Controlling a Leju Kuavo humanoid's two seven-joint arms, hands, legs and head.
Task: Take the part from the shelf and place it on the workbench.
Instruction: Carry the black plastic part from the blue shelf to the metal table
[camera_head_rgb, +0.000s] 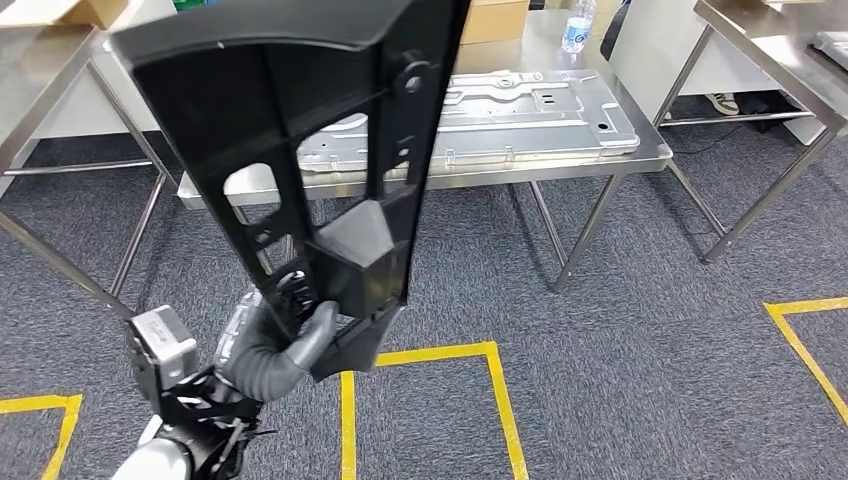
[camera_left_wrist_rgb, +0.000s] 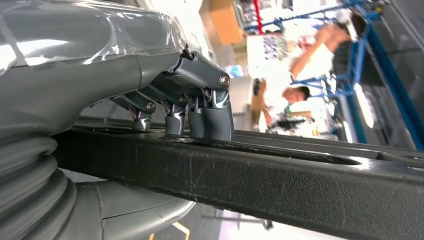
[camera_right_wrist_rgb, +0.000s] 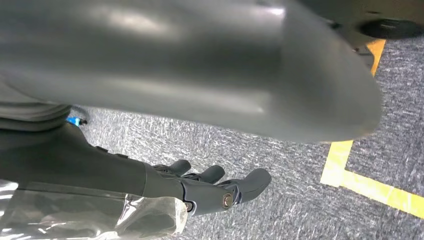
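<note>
Black plastic is most of what I see in the head view: the part (camera_head_rgb: 330, 160), a long ribbed frame with cut-outs, rises from the lower left of the frame to the top centre, tilted a little to the right. My left hand (camera_head_rgb: 285, 340) grips it at its lower end, thumb wrapped across the front; in the left wrist view my fingers (camera_left_wrist_rgb: 210, 112) curl over one of its bars and press down on it. My right hand (camera_right_wrist_rgb: 210, 187) hangs over grey carpet near a yellow floor line (camera_right_wrist_rgb: 345, 165), fingers loosely extended and apart, holding nothing. So the taking is done, as far as I can judge: the part is off the shelf and in the air, clear of every surface. The placing is what remains. Ahead, across the upper middle of the head view, stands the steel workbench (camera_head_rgb: 560, 165), with a flat silver panel (camera_head_rgb: 500, 110) covering most of its top and a water bottle (camera_head_rgb: 578, 25) at its far edge. I take that to be my goal, though other steel tables stand at the upper left and upper right. I still have floor to cross, then must lower the part flat and let go.
</note>
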